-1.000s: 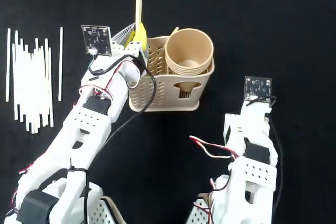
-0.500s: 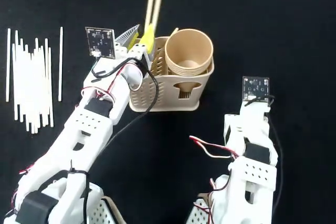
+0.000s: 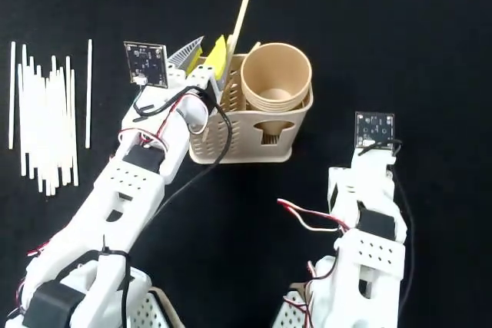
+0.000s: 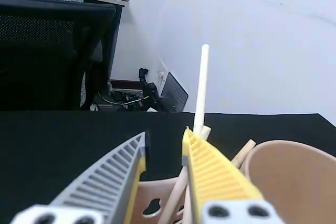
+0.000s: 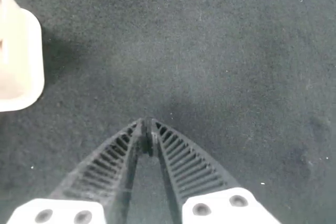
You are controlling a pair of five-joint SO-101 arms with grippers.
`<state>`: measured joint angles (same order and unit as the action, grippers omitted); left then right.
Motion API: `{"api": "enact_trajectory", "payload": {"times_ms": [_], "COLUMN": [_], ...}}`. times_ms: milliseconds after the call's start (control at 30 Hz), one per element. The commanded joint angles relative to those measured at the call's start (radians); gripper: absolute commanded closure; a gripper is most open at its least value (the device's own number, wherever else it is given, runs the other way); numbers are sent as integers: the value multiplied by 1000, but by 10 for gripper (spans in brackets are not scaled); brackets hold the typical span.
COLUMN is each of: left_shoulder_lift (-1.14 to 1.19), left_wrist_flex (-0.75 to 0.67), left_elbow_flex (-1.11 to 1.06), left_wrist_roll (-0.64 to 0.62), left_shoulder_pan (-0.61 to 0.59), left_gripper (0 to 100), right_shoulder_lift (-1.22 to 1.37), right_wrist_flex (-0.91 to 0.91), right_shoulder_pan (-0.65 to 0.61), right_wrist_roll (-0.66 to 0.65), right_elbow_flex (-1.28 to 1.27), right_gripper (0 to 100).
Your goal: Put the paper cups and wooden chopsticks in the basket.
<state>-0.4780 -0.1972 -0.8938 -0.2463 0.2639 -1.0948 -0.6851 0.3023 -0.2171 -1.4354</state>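
Left gripper (image 3: 212,42) up at the far-left corner of the basket (image 3: 244,142), fingers (image 4: 121,174) apart, nothing clamped between them. Same gripper in its wrist view (image 4: 164,136): grey finger and yellow finger with an open gap.

One wooden chopstick (image 3: 244,7) standing tilted in the basket's left compartment, upper end poking out past the far rim, just right of the yellow finger; contact with that finger impossible to tell. Same stick in the left wrist view (image 4: 199,85), with a few more stick ends (image 4: 245,148) beside it inside the basket.

Paper cups (image 3: 277,74) nested as one stack, upright in the basket's right compartment, rim above the basket wall. Cup rim (image 4: 286,163) close to the yellow finger in the left wrist view.

Loose chopsticks (image 3: 46,120) in a row on the black table (image 3: 430,51), far left, well apart from the basket.

Right gripper (image 5: 147,132) low over bare table, right of and nearer than the basket, fingers together with nothing between. Basket corner (image 5: 21,72) at the edge of the right wrist view.
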Motion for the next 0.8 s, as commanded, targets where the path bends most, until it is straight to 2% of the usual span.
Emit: {"api": "enact_trajectory", "payload": {"times_ms": [0, 133, 333, 433, 767], "left_shoulder_lift": [-2, -9, 26, 37, 44], "left_wrist_flex": [-6, 71, 445, 557, 574], "left_elbow_flex": [10, 96, 337, 401, 495], "left_wrist_roll": [5, 6, 6, 6, 2], "left_shoulder_pan": [30, 77, 107, 84, 68], "left_gripper": [873, 873, 805, 805, 805], "right_shoulder_lift": [-15, -15, -15, -15, -15], "right_wrist_flex": [20, 20, 20, 20, 20], "right_shoulder_pan": [-8, -8, -8, -8, -8], "right_wrist_roll": [-6, -6, -6, -6, -6], "right_elbow_flex": [8, 8, 8, 8, 8], "right_gripper": [983, 983, 983, 983, 983]}}
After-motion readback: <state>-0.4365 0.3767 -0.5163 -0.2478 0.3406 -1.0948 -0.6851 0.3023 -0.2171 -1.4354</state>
